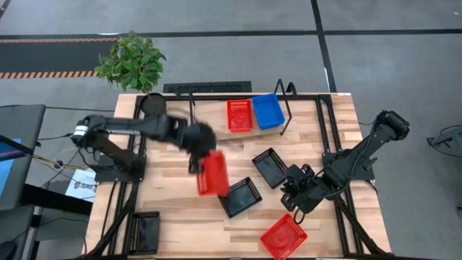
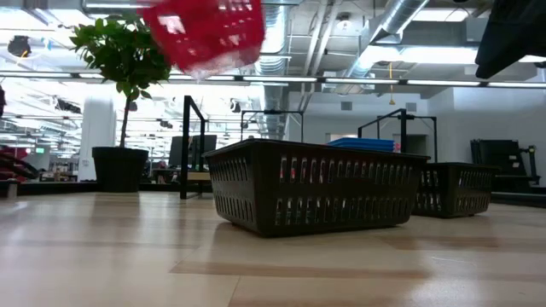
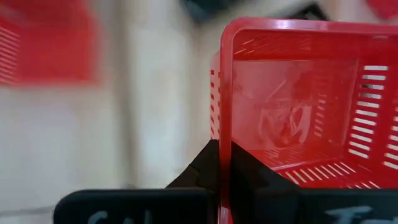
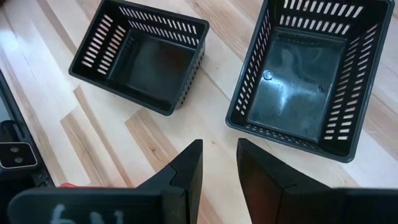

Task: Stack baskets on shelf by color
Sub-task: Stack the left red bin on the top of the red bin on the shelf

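Note:
My left gripper (image 1: 202, 154) is shut on a red basket (image 1: 212, 173) held high above the table's middle; the basket shows blurred at the top of the low view (image 2: 205, 30). A second red basket (image 1: 240, 115) and a blue basket (image 1: 267, 110) sit side by side on the shelf (image 1: 209, 108) at the far edge. Two black baskets (image 1: 271, 167) (image 1: 240, 196) stand upright on the table near the middle. A third red basket (image 1: 283, 236) lies near the front edge. My right gripper (image 1: 297, 189) (image 4: 219, 152) is open and empty, above the table beside the black baskets. My left gripper holds the red basket by one side wall at its rim (image 3: 225, 146), one finger (image 3: 202, 171) outside the wall and one finger (image 3: 264, 180) inside. The basket is lifted clear of the table and tilted onto its side.
A third black basket (image 1: 146, 231) stands at the near left corner. A potted plant (image 1: 131, 61) stands at the far left corner. The shelf's black wire loops (image 1: 287, 92) rise at the far edge. Bare tabletop (image 1: 173, 209) lies left of the middle.

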Tool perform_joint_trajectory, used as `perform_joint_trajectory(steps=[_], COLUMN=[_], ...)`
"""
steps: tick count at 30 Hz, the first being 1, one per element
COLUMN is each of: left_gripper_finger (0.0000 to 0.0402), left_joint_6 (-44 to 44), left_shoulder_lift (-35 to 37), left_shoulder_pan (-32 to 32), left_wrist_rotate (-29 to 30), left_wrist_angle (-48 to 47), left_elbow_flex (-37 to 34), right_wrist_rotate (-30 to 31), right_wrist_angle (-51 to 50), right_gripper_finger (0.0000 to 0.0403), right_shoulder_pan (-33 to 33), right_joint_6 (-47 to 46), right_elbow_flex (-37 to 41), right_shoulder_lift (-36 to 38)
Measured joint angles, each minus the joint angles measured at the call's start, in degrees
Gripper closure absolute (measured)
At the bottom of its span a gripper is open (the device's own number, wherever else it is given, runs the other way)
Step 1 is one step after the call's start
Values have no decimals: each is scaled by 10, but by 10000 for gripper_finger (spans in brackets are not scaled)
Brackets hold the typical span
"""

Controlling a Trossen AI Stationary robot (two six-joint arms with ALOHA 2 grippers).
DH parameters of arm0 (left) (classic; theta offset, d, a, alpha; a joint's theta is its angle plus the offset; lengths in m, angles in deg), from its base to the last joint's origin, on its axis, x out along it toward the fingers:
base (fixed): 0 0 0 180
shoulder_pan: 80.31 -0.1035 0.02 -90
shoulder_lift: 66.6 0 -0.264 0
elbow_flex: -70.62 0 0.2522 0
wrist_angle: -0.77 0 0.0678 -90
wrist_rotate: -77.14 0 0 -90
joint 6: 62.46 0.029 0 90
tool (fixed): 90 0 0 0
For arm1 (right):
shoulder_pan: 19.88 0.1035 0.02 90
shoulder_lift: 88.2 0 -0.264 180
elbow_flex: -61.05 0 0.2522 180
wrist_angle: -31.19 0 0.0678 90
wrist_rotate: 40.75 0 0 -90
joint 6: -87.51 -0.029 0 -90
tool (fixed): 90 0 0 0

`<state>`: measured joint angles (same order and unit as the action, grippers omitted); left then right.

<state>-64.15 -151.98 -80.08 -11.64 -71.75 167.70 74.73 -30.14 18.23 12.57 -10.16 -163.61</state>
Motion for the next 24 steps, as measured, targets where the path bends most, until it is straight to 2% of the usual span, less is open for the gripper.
perform_joint_trajectory(steps=[5, 12, 18, 24], left_gripper_finger=[401, 401, 401, 401], left_joint_6=[146, 187, 220, 267], left_shoulder_lift=[0, -12, -94, -212], left_shoulder_pan=[-105, -242, -299, -313], left_wrist_rotate=[83, 44, 26, 3], left_wrist_angle=[62, 145, 97, -2], left_elbow_flex=[48, 105, 198, 343], right_wrist_rotate=[1, 1, 1, 2], right_wrist_angle=[0, 0, 1, 0], right_gripper_finger=[281, 281, 281, 281], right_shoulder_pan=[0, 0, 0, 0], right_joint_6=[0, -14, -22, -31], right_elbow_flex=[0, 0, 0, 0], right_shoulder_lift=[0, 0, 0, 0])
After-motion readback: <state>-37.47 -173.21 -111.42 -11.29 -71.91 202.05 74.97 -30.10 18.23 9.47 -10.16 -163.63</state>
